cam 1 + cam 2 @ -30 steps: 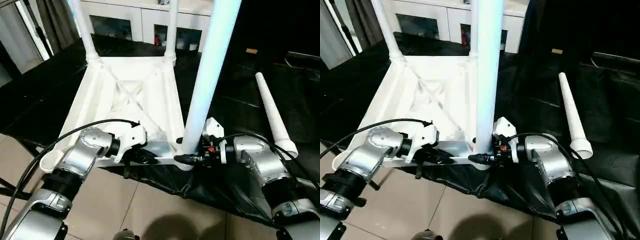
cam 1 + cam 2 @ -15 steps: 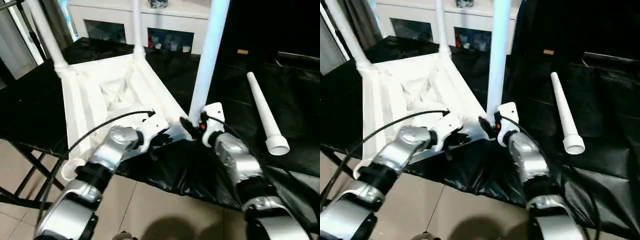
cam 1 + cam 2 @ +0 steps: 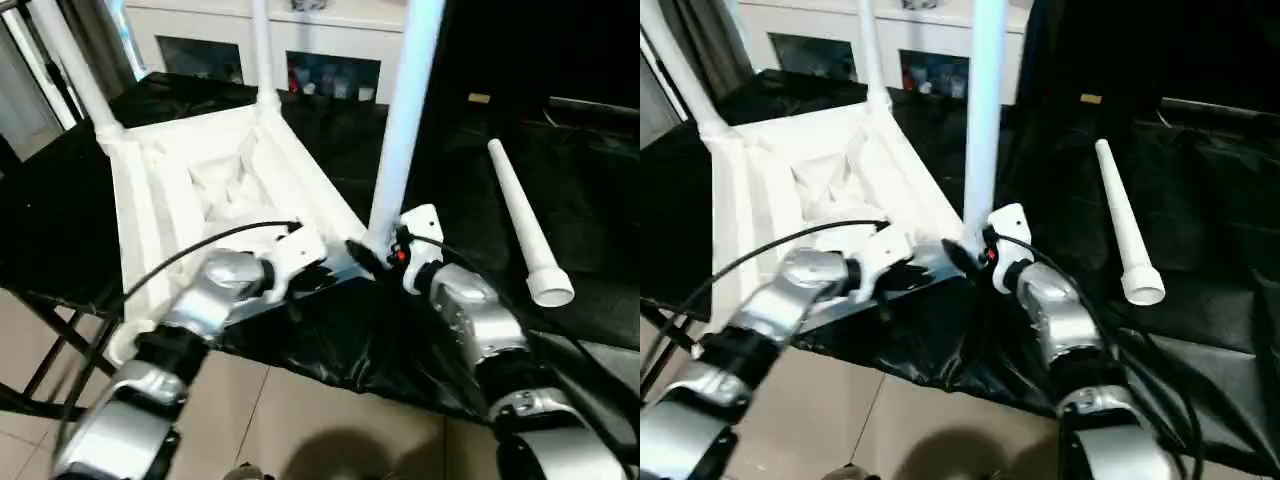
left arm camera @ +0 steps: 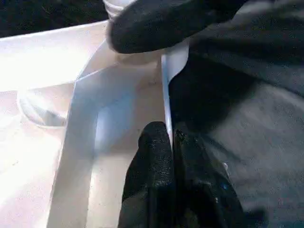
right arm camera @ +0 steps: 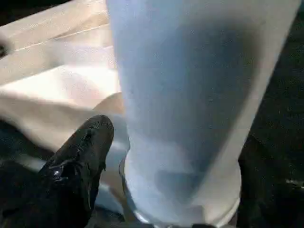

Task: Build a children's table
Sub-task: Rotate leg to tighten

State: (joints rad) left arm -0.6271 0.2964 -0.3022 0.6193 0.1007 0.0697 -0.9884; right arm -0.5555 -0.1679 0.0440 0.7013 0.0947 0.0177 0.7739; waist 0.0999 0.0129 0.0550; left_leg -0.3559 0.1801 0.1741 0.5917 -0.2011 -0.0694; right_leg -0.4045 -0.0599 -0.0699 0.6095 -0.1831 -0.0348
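Note:
The white tabletop (image 3: 160, 200) lies upside down on the black-covered table, ribbed underside up. Two legs (image 3: 70, 70) (image 3: 262, 50) stand in its far corner sockets. A third leg (image 3: 400, 130) stands upright in the near right corner socket. My right gripper (image 3: 372, 257) is open at the base of that leg (image 5: 190, 95), with one black finger (image 5: 80, 161) showing beside it. My left gripper (image 3: 318, 277) is shut on the tabletop's thin near rim (image 4: 166, 95), which sits pinched between its fingers (image 4: 154, 147). The fourth leg (image 3: 522, 220) lies loose on the cloth at the right.
Black cloth (image 3: 470, 180) covers the work table and hangs over its near edge above beige floor tiles (image 3: 300, 420). A white glass-door cabinet (image 3: 330, 40) stands behind. Black stand legs (image 3: 50, 350) show at the lower left.
The tabletop has turned, its near right corner swinging away from me with only my left gripper still holding on. The camera has also shifted. The loose leg has stayed put.

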